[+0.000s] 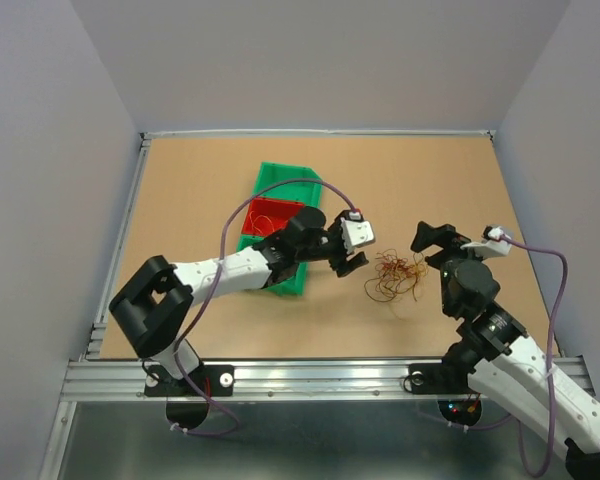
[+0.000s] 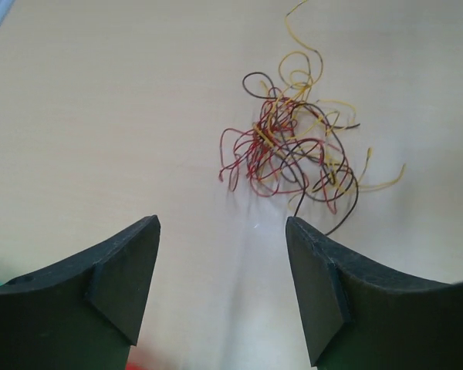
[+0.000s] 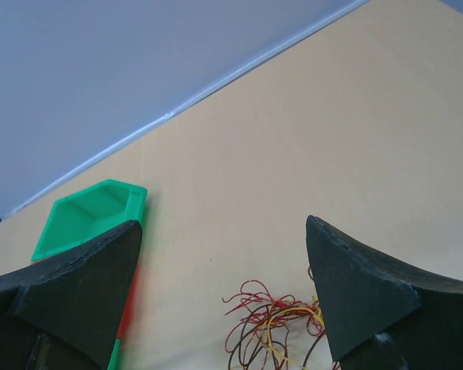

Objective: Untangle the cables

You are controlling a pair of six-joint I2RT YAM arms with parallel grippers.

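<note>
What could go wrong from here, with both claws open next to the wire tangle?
1. The wire tangle is one knotted clump of strands far thinner than the fingers of the left claw. A pinch may catch several strands and drag the whole clump instead of freeing one.
2. The right claw faces the same clump from the opposite side. If both close in together, they could collide.

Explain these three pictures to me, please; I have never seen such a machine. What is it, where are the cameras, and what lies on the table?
These are two robot arms bolted to a table. One picture looks down from above; the other two come from a camera on each wrist, showing its fingers. The left gripper and right gripper are open, holding nothing. Between them lies a tangle of thin cables. A green bin and a red bin stand farther left.
</note>
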